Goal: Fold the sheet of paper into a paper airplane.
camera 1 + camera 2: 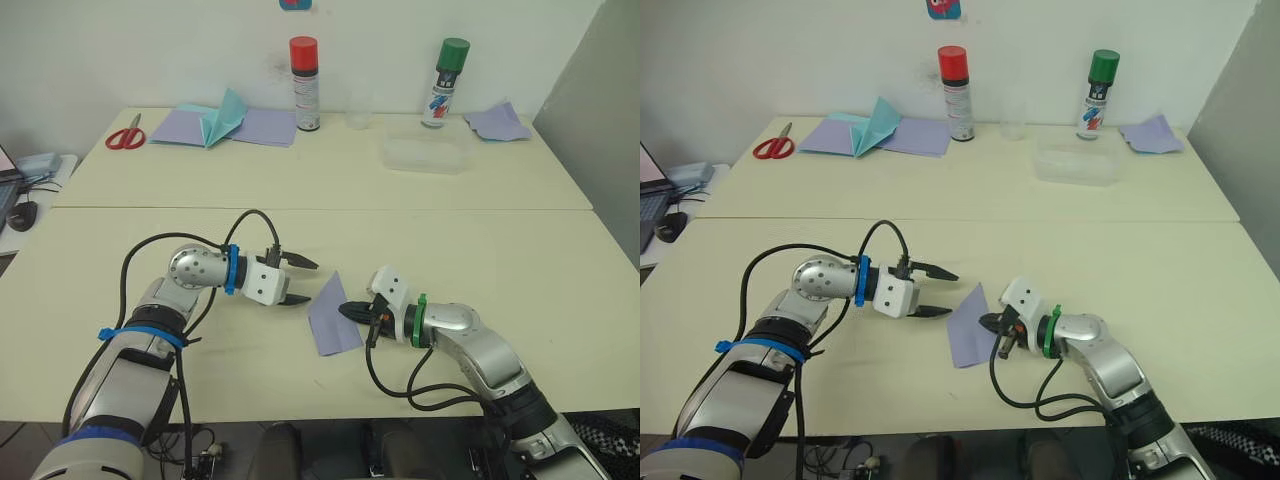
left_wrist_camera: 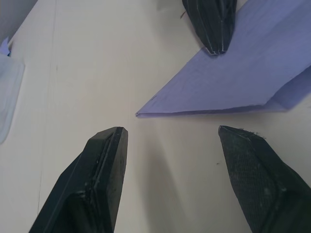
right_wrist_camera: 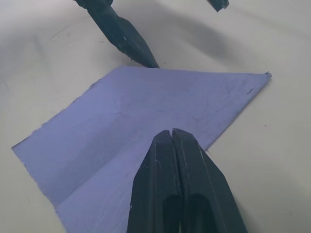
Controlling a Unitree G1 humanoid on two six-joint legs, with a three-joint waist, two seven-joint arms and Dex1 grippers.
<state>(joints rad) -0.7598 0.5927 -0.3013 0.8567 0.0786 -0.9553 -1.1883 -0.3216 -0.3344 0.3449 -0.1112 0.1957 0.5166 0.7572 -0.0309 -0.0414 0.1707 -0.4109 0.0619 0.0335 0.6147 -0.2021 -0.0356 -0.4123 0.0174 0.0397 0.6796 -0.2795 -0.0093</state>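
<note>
Lay flat on the near cream table [image 1: 520,270] between the two grippers: the sheet of paper [image 1: 333,317], lavender, already folded to a point aimed toward the far side. Pressed down on its right edge with both black fingers squeezed together: the right gripper [image 1: 352,312], tips resting on the paper's surface, pinching nothing between them. Hovered just beside the sheet's left edge, spread wide and holding nothing: the left gripper [image 1: 298,281]. Stood well apart on the far table: red-capped spray can [image 1: 304,84], green-capped spray can [image 1: 445,82], red scissors [image 1: 126,134], clear plastic container [image 1: 425,154], lavender sheets with a teal folded piece [image 1: 222,120].
</note>
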